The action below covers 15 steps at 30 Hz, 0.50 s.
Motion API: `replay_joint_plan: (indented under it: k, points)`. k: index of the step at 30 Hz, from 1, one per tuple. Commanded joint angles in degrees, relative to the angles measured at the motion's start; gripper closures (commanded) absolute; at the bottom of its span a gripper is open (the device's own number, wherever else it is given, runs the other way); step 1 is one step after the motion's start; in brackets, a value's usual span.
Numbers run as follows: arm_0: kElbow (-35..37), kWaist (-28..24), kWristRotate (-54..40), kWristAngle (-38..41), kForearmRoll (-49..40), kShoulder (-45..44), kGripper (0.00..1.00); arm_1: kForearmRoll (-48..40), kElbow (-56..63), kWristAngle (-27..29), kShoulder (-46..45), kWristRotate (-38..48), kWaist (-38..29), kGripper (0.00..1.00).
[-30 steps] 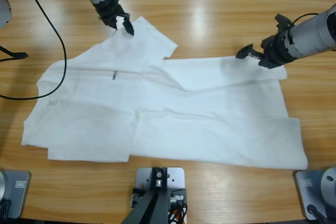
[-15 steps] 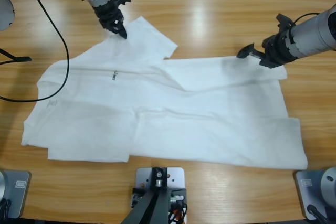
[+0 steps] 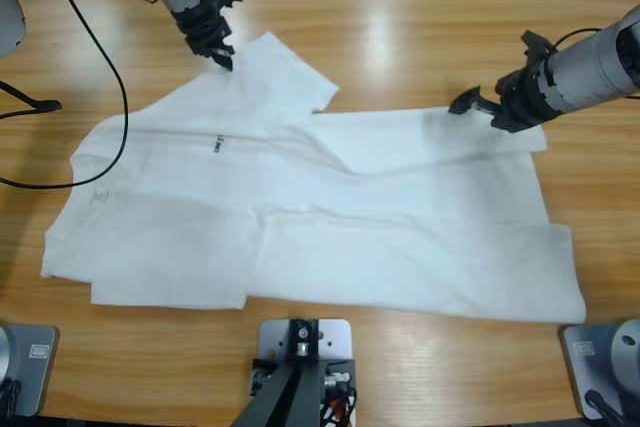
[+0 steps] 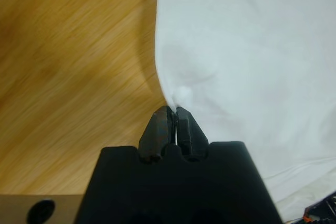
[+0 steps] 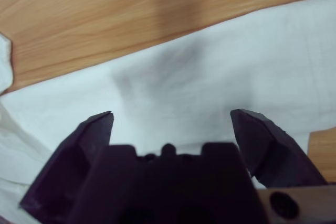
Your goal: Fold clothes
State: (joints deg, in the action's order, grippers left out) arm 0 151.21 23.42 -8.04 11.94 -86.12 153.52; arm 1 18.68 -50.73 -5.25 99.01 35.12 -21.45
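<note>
The clothes are one white T-shirt lying flat across the middle of the wooden table, partly folded, with a small dark mark on the chest. One sleeve points toward the far left. My left gripper is at that sleeve's edge, and the left wrist view shows it shut on a small pinch of the white cloth. My right gripper hovers over the shirt's far right edge. In the right wrist view it stands open above the cloth, holding nothing.
A black cable loops over the table's left end beside the shirt. Bare wood runs along the far side behind the shirt and in a strip along the near edge.
My left gripper has shifted slightly left along the sleeve's edge and closed on it. The right arm has stayed almost still.
</note>
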Motion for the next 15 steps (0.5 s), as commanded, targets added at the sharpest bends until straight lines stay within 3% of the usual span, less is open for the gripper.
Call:
replay_joint_plan:
  k: [1, 6, 12, 15]
  points:
    - [15.27, -0.43, 1.16, 2.20, -3.28, 5.03, 1.000, 7.37, 0.05, 6.43, -3.10, 3.02, 3.94, 0.096]
    - [16.64, -0.48, 3.85, 2.32, -3.35, 4.58, 1.000, 7.65, 4.55, 5.94, -3.82, 6.98, 12.06, 0.097]
    - [16.66, -0.74, 3.91, 2.21, -4.14, 3.94, 1.000, 0.25, 8.80, -1.27, -2.63, 6.98, 18.25, 0.187]
    - [16.66, -0.87, 3.91, 2.13, -4.14, 3.80, 1.000, -2.29, 9.54, -4.14, -1.22, 6.98, 18.90, 0.291]
